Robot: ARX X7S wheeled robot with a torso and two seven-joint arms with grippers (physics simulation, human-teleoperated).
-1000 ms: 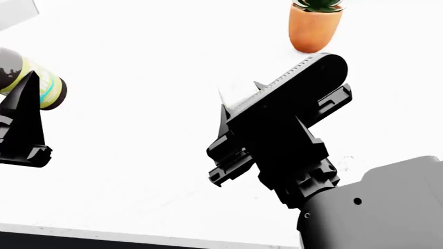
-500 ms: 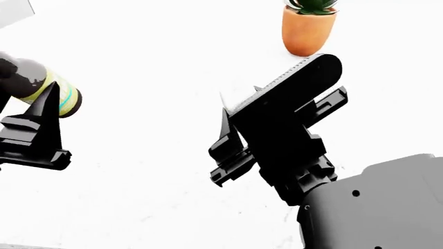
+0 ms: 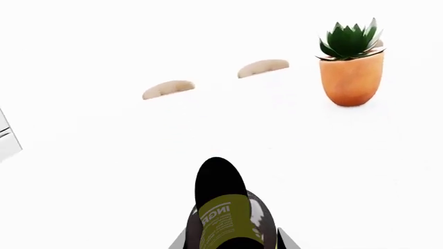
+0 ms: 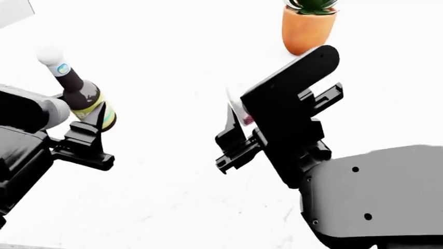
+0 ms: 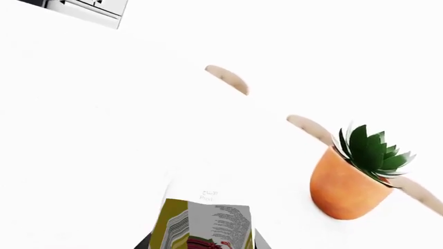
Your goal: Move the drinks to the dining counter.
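A home kitchen or dining area: a bright white stone surface (image 4: 173, 46) carries a potted succulent (image 4: 308, 27), with pale rounded chair or stool backs (image 3: 168, 88) just beyond it.

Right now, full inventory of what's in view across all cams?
Small bottle: one, dark with yellow-green label, held tilted in the left pincer.
Carton: one, white with printed panel, held in the right pincer.
Plant pot: one, orange with green succulent, far side of the counter.
Counter: one, white, under everything.
Tan curved shapes: at least two, beyond the counter, unclear what.
Left pincer: black, shut on the bottle.
Right pincer: black, shut on the carton.
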